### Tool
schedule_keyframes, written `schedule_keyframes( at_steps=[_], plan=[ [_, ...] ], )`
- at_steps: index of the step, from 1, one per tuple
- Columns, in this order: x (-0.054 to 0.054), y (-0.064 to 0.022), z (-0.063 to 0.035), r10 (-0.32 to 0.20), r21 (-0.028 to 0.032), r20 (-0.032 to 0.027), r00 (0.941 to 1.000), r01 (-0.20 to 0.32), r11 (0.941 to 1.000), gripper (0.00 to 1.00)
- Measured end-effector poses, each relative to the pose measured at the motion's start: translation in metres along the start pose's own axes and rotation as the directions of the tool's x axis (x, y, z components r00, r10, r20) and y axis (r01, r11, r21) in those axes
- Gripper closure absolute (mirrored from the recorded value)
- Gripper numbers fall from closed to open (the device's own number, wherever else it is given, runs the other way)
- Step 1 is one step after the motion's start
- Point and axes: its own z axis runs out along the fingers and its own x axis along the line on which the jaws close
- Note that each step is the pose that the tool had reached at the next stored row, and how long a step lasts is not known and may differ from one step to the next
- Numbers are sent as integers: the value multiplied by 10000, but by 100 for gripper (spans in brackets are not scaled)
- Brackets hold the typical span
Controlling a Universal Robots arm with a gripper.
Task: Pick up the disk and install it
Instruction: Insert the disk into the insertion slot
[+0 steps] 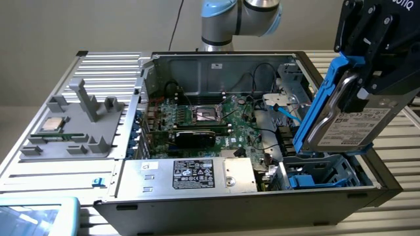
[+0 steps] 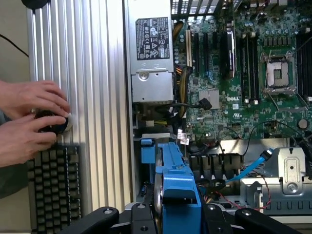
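Note:
The disk (image 1: 351,125) is a silver-grey drive with a white label in a bright blue carrier. My gripper (image 1: 369,83) is shut on it and holds it tilted on edge at the exterior view's right. It hangs just above the blue-lined drive bay (image 1: 328,172) in the near right corner of the open computer case (image 1: 217,61). In the wrist view the blue carrier of the disk (image 2: 178,187) runs out from between my black fingers (image 2: 105,214) toward the bay.
Inside the case lie the motherboard (image 1: 210,118), a silver power supply box with a black label (image 1: 196,174) and a blue cable (image 1: 286,112). A grey fixture holding a CPU chip (image 1: 52,124) sits on the ribbed table. A person's hands (image 2: 29,122) rest near a keyboard (image 2: 53,187).

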Motion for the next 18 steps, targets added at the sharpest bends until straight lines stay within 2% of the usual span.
schedule_keyframes(
  at_steps=[13, 18],
  plan=[
    [0, -1, 2, -1, 0, -1, 10000, 1, 10000, 63],
    [-3, 0, 85, -1, 0, 0, 10000, 1, 10000, 63]
  ],
)
